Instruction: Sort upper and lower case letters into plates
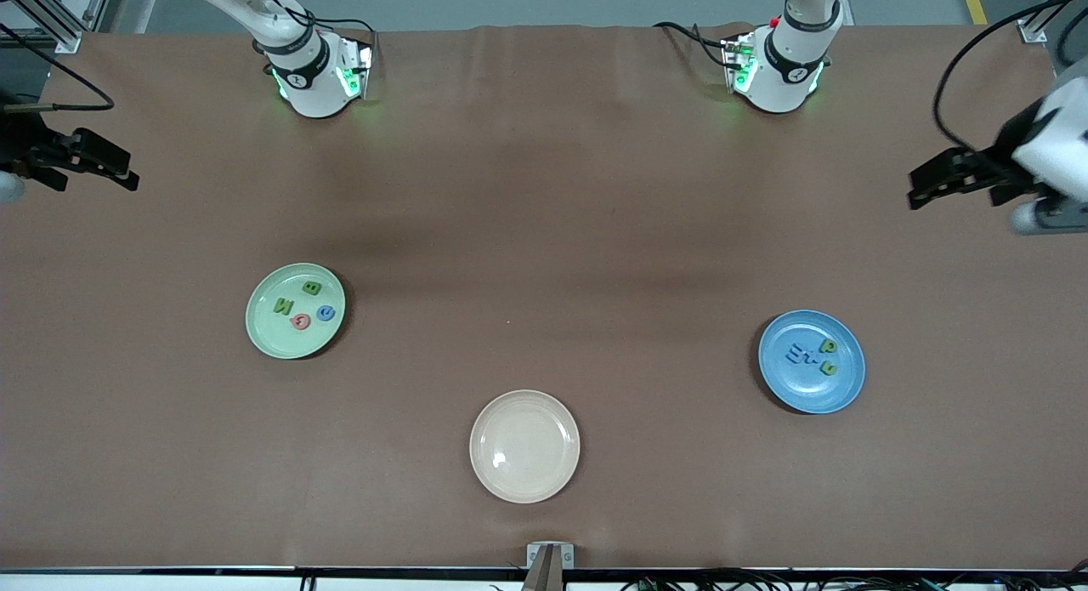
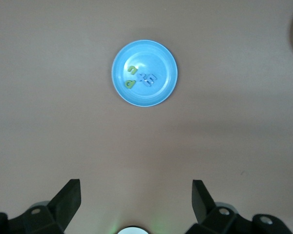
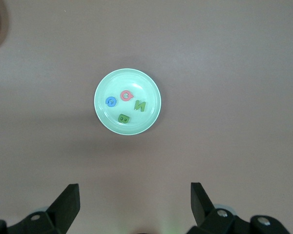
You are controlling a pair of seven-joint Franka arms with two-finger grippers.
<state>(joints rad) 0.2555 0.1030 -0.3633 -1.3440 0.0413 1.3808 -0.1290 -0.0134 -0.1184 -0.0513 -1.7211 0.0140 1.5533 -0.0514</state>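
The light green plate (image 1: 265,329) lies toward the right arm's end and holds the capitals: green B (image 1: 312,288), green N (image 1: 283,305), a red round one (image 1: 301,321) and blue G (image 1: 325,314). The blue plate (image 1: 816,397) lies toward the left arm's end with the small letters: green p (image 1: 827,346), green n (image 1: 827,369), blue m (image 1: 797,353) and blue x (image 1: 812,361). My left gripper (image 1: 918,190) hangs open and empty at its table end, high over the blue plate (image 2: 161,53). My right gripper (image 1: 129,171) hangs open and empty likewise, high over the green plate (image 3: 149,85).
A cream-beige plate (image 1: 524,446) with nothing in it sits nearest the front camera, between the two coloured plates. Both arm bases (image 1: 316,76) (image 1: 778,68) stand along the table's back edge. Brown tabletop spreads around the plates.
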